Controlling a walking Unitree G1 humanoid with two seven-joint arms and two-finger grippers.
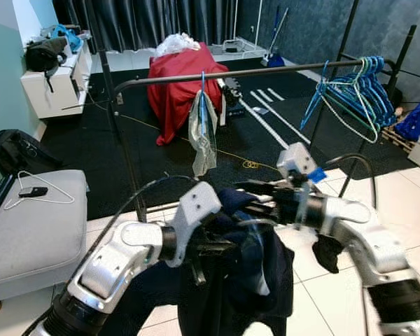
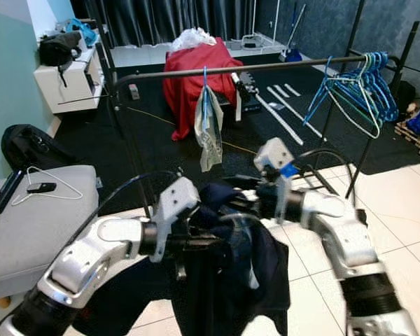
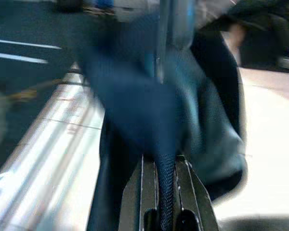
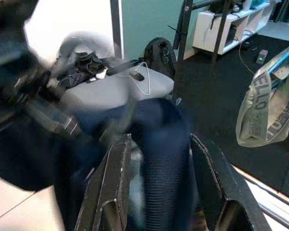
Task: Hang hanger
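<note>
Closest to me, both silver arms reach in over a dark navy garment [image 1: 245,280] that hangs bunched between them above the white tile floor [image 1: 399,203]. My left gripper [image 3: 165,192] has its fingers pinched narrow on a fold of that cloth. My right gripper [image 4: 159,192] meets the garment from the other side, its fingers set wider with a thick roll of the navy fabric between them. A light, thin curve shows within the folds of the garment in the head views; I cannot tell whether it is a hanger.

To my left sits a grey cushion [image 1: 35,224] with a white wire hanger [image 1: 38,199] and a black remote [image 1: 0,196] lying on it.

Just beyond the arms, a dark clothes rail [image 1: 266,71] crosses the scene on black uprights. A pale plastic bag [image 1: 203,133] hangs near its middle. A bunch of blue hangers [image 1: 357,94] hangs near its right end.

Farther back, on dark carpet, a red cloth [image 1: 178,87] drapes over something bulky. A white shelf unit [image 1: 56,77] stands at the left wall, and dark curtains [image 1: 147,21] close the far end.
</note>
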